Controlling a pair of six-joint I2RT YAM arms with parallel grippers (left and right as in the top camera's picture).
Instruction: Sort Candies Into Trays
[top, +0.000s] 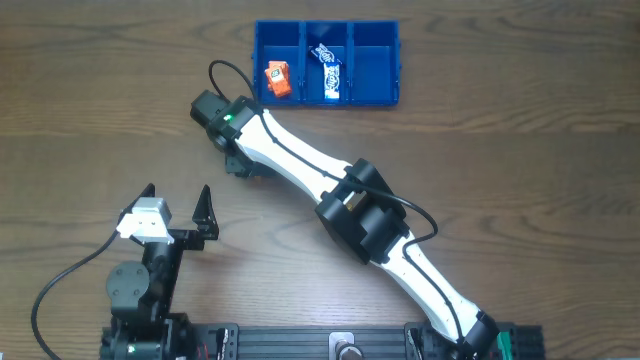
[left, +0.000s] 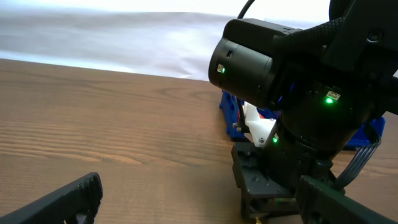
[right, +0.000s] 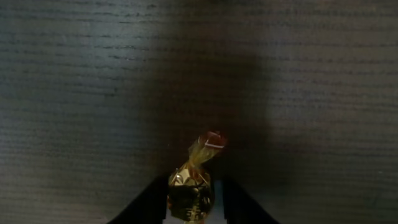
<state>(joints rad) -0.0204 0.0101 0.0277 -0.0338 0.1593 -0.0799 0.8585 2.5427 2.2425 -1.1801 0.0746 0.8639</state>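
Right pincer (right: 191, 200) was clenched on a gold-foil wrapped candy (right: 193, 180), its two fingers pressed against the wrapper's sides and the twisted end of the foil sticking out past the fingertips, above the shaded wood of the desk (top: 500, 150). Whether the candy touched the desk could not be told. From above, the right arm reached across from the lower right towards the upper left, its wrist near the lower left corner of a blue three-compartment tray (top: 372, 102) that lay at the far side of the desk. An orange-wrapped candy (top: 277, 80) lay in the tray's left compartment and a blue-and-white wrapped candy (top: 328, 70) in the middle one. Left pincer (top: 178, 200) stood released, fingers spread wide with nothing between them, close to its own base and well apart from the tray; its wrist view looked at the right arm's dark wrist with the tray behind it.
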